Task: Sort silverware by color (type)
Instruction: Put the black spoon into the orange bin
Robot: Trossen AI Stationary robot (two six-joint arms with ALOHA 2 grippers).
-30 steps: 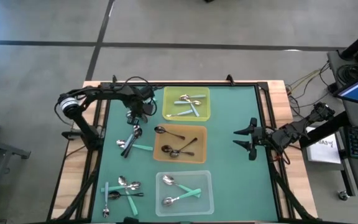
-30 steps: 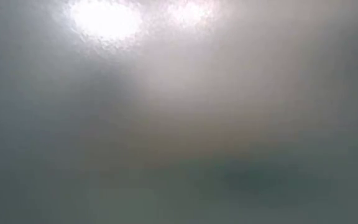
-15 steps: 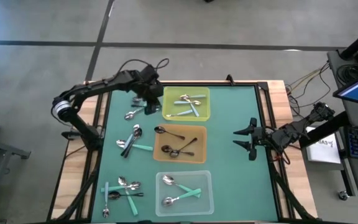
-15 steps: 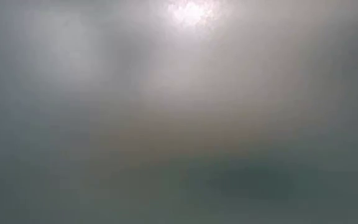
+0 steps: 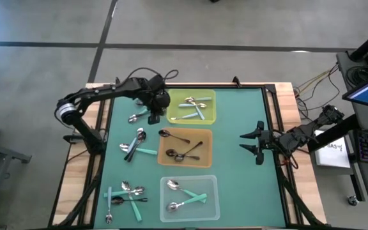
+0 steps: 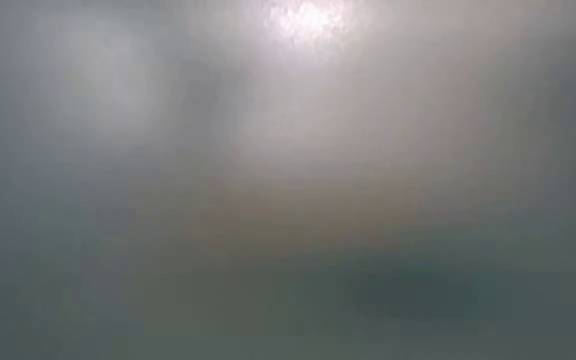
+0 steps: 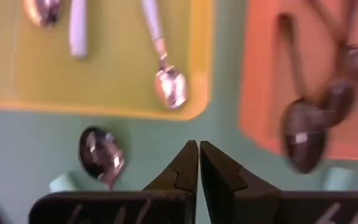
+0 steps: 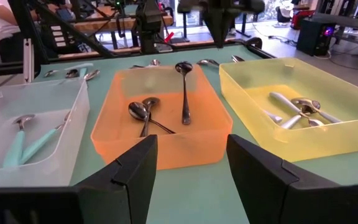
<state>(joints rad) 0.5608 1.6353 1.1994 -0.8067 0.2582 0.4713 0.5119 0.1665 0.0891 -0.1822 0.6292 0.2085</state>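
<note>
Silverware lies loose on the green mat: a teal-handled spoon (image 5: 136, 117) (image 7: 101, 155), a small heap (image 5: 133, 145) and another heap (image 5: 124, 194) near the front left. More spoons lie in the yellow tray (image 5: 210, 116), the orange tray (image 5: 205, 161) and the clear tray (image 5: 212, 211). My left gripper (image 5: 156, 108) (image 7: 198, 144) hovers shut with nothing between its fingers, above the mat just left of the yellow tray, next to the teal-handled spoon. My right gripper (image 5: 255, 144) (image 8: 188, 180) waits open at the mat's right side. The low view shows only haze.
The three trays stand in a column down the mat's middle, yellow farthest and clear nearest. A dark spoon (image 5: 165, 133) lies at the orange tray's far left corner. Bare mat lies between the trays and my right gripper. Cables loop at the far right.
My left gripper has risen from the mat beside the loose spoons and gone toward the far edge and the yellow tray, turning as it went. A teal-handled spoon now shows on the mat where the gripper stood.
</note>
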